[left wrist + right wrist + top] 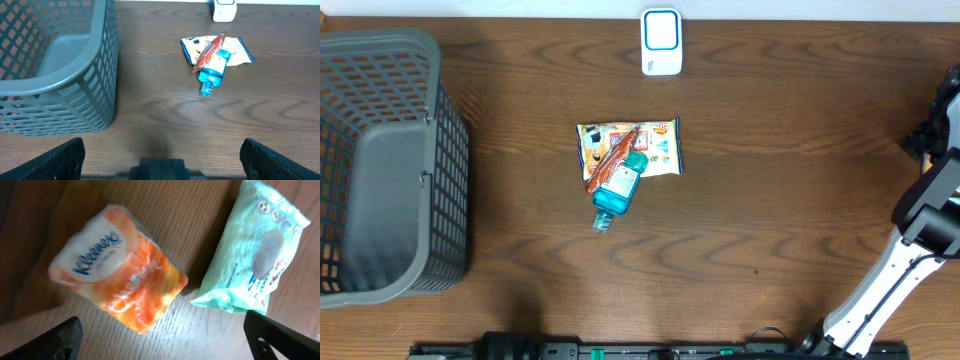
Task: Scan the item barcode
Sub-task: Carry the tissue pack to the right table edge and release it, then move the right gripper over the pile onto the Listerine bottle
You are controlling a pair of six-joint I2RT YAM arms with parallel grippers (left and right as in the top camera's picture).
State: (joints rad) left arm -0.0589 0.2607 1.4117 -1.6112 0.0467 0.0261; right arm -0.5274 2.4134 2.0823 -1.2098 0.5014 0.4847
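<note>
Wood table (770,150); left tool (162,156) and right tool (165,339) wide apart, empty, right over Kleenex pack (120,280).

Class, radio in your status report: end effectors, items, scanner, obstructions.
Left end effector open, empty. Right end effector open above tissues, wipes. Bottle lies on snack bag, short of scanner. Nothing between them.

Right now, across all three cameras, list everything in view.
basket: one, grey, table's left side
scanner: one, white with blue face, far edge
snack packet: one, multicoloured, table centre
thin packet: one, red-orange, lying across snack packet
bottle: one, teal, on its side, partly on snack packet
tissue pack: one, orange and white, below right wrist
wipes packet: one, pale green, beside tissue pack
table: one, dark wood
right arm: one, white and black, right edge
left gripper: one, black, open
right gripper: one, black, open
</note>
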